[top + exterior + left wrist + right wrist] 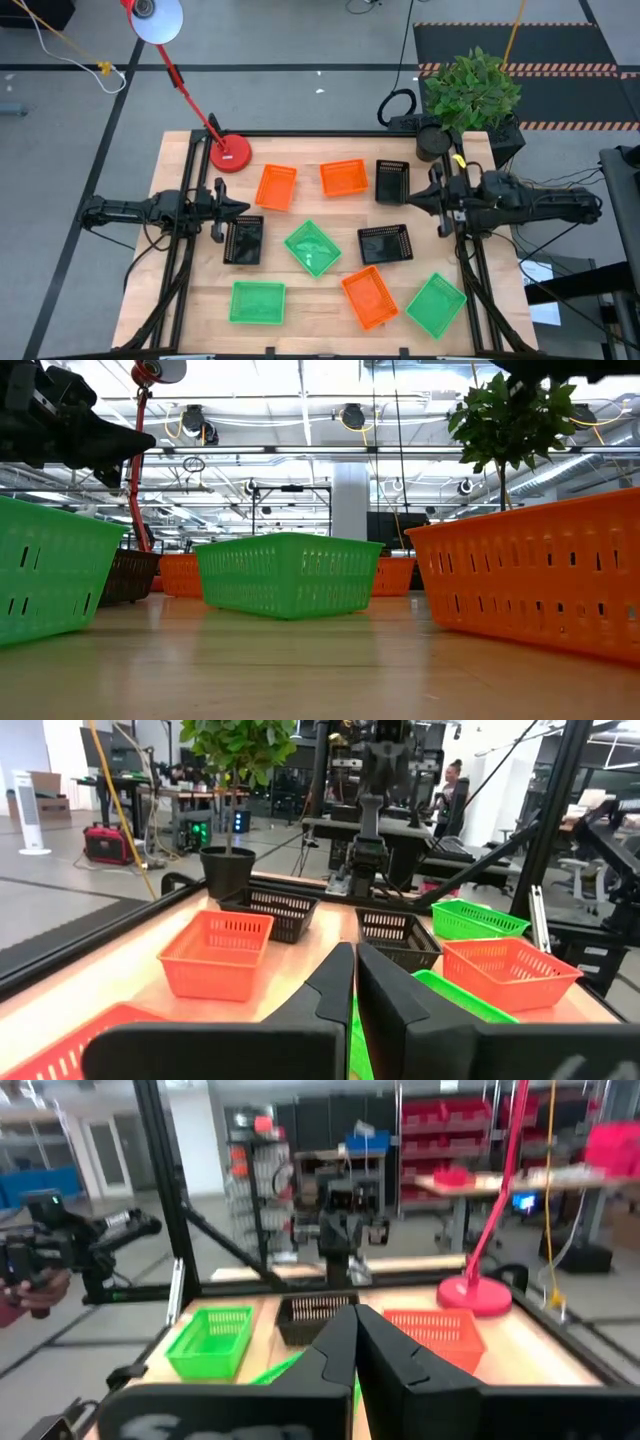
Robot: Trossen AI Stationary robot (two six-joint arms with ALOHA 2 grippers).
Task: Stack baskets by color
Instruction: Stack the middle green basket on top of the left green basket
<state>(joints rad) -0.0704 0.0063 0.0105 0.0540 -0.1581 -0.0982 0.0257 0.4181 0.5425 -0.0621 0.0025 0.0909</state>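
Baskets lie singly on the table, none stacked. The orange baskets, the green baskets and the black baskets are spread apart. My left gripper hovers shut and empty just above the left black basket, between it and the back-left orange one. My right gripper hangs shut and empty between the two right-hand black baskets. Both wrist views show the fingers pressed together with nothing held.
A red lamp base stands at the back left, its arm rising over the table edge. A potted plant sits at the back right corner. Black frame rails run along both table sides. A person stands in the room beyond.
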